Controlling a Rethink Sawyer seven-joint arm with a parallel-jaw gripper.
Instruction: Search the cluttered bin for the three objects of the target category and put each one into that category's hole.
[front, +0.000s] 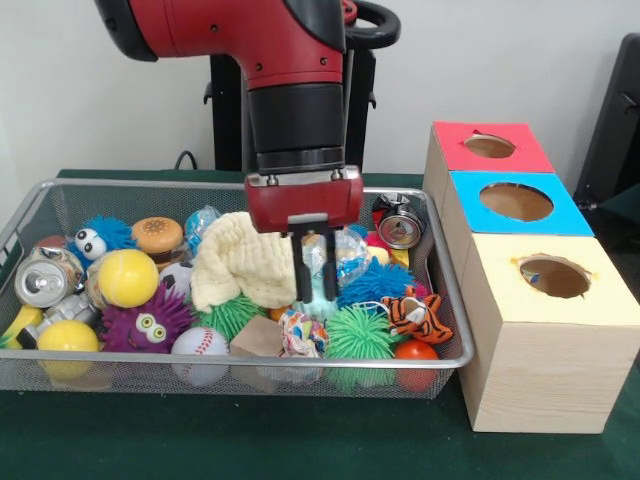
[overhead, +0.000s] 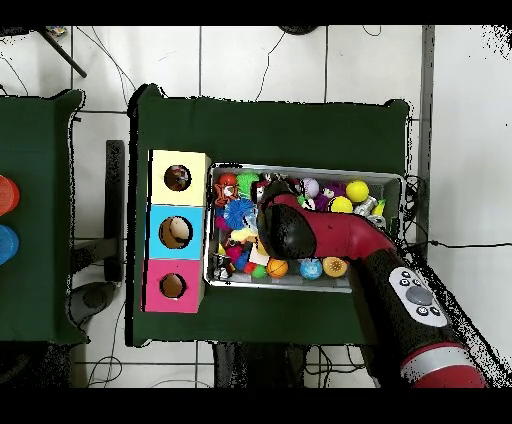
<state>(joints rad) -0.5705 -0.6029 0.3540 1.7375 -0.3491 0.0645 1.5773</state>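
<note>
Clutter fills the wire bin: balls, spiky rubber toys, a can, a cream cloth. The gripper hangs low over the middle of the bin, its two black fingers a little apart, closed on a crinkly clear wrapper just beside the cloth. Which category is wanted cannot be told; the nearest things are the held wrapper and the blue spiky ball toward the bin's box-side edge. Both look light and soft, likely to squash and slip, so a pinch across the middle seems safest. The three-hole box stands just beside the bin.
</note>
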